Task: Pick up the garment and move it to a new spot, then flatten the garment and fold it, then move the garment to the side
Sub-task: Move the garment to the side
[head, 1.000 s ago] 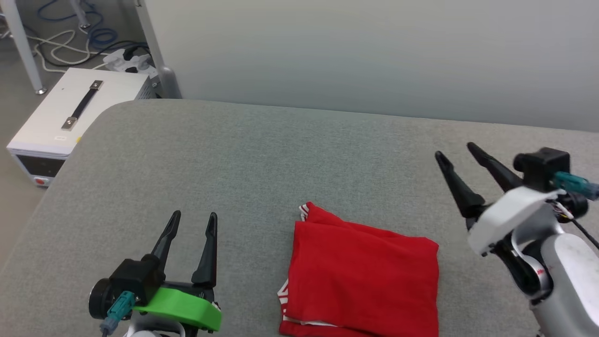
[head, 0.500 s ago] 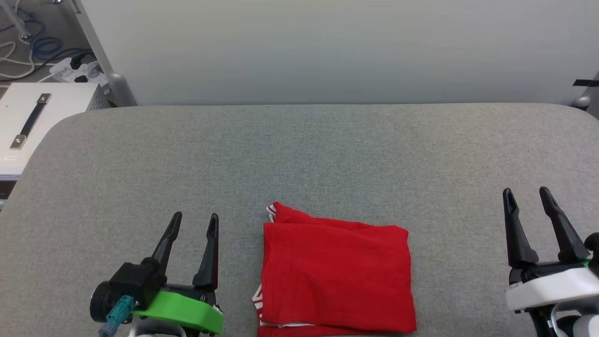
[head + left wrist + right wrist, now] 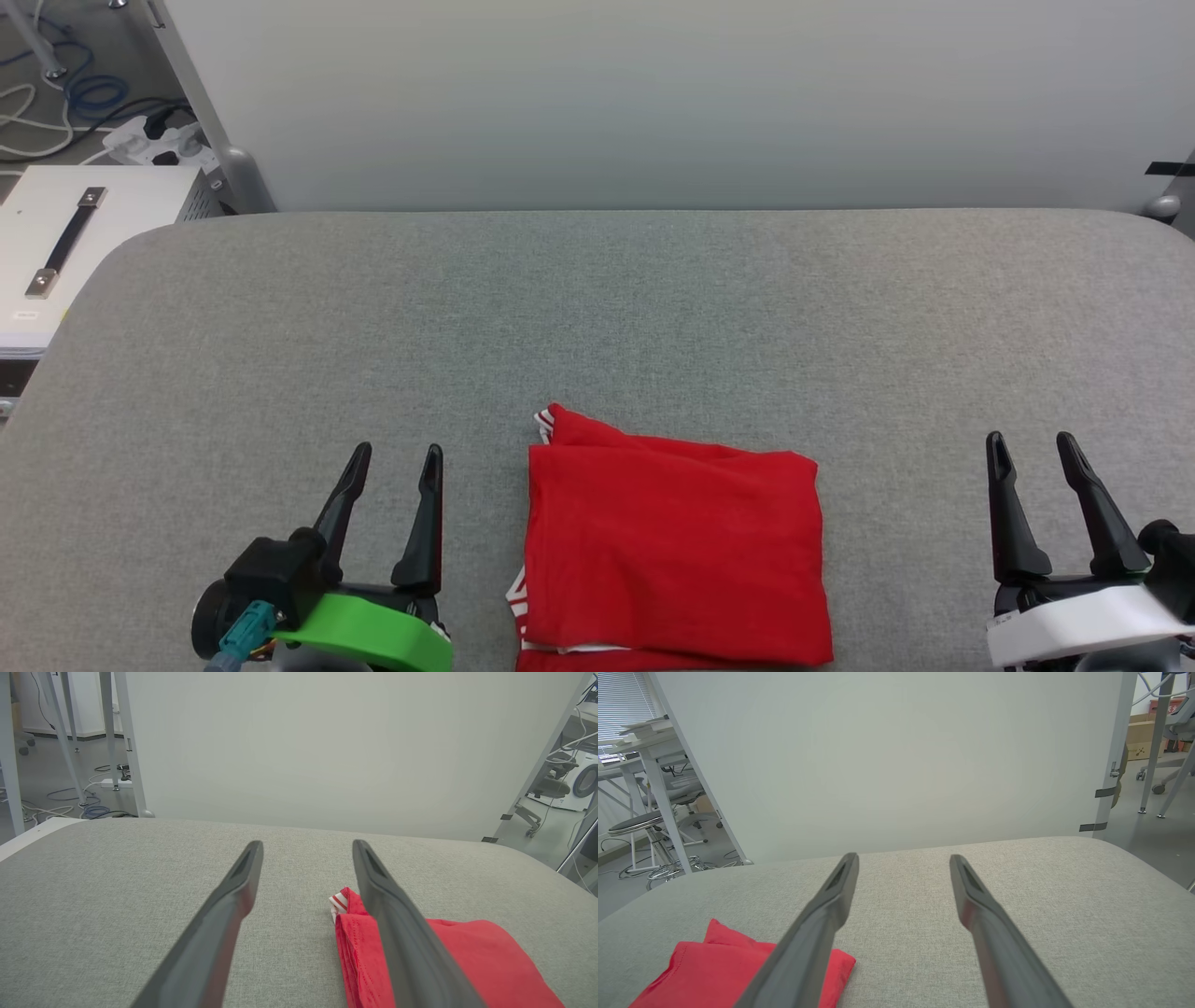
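Two spread, empty tools, left tool (image 3: 399, 451) slightly lower, right tool (image 3: 1030, 439) drawn lower, folded garment (image 3: 672, 551) unmoved

Pale wall (image 3: 653, 93) dead ahead, grey padded table (image 3: 597, 299) below; white box (image 3: 93, 224) and cables (image 3: 89, 93) on the floor (image 3: 91, 751), left.

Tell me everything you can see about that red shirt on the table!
The garment is thin, soft-looking red cloth, folded into a flat, roughly square bundle with a few small wrinkles. Red-and-white striped trim peeks out at its far left corner and near left edge. It lies on the grey fabric table, between the left gripper and the right gripper; neither touches it.
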`<state>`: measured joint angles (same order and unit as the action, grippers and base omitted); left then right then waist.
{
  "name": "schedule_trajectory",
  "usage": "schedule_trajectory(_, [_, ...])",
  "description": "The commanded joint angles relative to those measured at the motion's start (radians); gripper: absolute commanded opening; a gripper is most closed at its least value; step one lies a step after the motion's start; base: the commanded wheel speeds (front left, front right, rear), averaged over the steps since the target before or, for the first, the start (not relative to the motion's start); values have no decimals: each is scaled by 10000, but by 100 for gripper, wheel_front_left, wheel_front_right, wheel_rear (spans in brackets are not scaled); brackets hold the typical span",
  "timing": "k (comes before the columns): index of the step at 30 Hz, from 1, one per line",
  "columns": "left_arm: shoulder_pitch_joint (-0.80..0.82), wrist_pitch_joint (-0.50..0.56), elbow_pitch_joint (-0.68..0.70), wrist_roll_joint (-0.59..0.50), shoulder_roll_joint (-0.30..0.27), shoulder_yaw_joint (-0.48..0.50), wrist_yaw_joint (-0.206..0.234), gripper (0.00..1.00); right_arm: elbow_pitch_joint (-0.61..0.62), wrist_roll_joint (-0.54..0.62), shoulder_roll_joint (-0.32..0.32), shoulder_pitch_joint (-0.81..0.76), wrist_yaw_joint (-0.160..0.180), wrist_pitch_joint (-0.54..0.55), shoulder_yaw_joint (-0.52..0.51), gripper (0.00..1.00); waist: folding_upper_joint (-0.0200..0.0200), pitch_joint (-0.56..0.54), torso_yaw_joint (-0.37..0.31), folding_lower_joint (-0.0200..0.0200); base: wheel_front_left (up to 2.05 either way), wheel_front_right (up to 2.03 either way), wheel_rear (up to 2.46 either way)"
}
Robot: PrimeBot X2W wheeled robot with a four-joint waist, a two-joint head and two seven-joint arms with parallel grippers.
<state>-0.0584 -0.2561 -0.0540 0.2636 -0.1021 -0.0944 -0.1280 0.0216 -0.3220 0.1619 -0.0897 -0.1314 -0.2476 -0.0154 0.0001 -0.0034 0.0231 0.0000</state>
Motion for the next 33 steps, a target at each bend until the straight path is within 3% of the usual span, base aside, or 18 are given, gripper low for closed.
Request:
schedule_trajectory(1, [-94,-57,-15,-52,38,-35,-27,100,-57,54,-26,-27,7,-72,40,100,-1,-20,19,0,0,0,0])
schedule_trajectory(15, [-14,-57,-21,-70,36,-94,-27,100,-258,-38,112,47,7,-64,164,100,-1,29,129,0,0,0,0])
schedule_trajectory(18, [47,-57,-42,-66,26,-117,-27,100,-364,-103,114,67,7,413,137,100,-1,119,178,0,0,0,0])
schedule_trajectory(23, [193,-57,-100,-72,-34,-214,-27,100,-196,-658,214,262,7,2671,473,100,-1,269,300,0,0,0,0])
schedule_trajectory(24, [216,-57,-111,-70,-37,-204,-27,100,-63,-789,284,328,7,3349,532,100,-1,313,321,0,0,0,0])
schedule_trajectory(25, [251,-57,-123,-77,-43,-218,-27,100,160,-1140,277,445,7,4740,472,100,-1,425,367,0,0,0,0])
schedule_trajectory(33, [450,-57,-162,-118,-34,-411,-27,100,1041,-1391,-82,973,7,10531,92,100,-1,769,664,0,0,0,0])
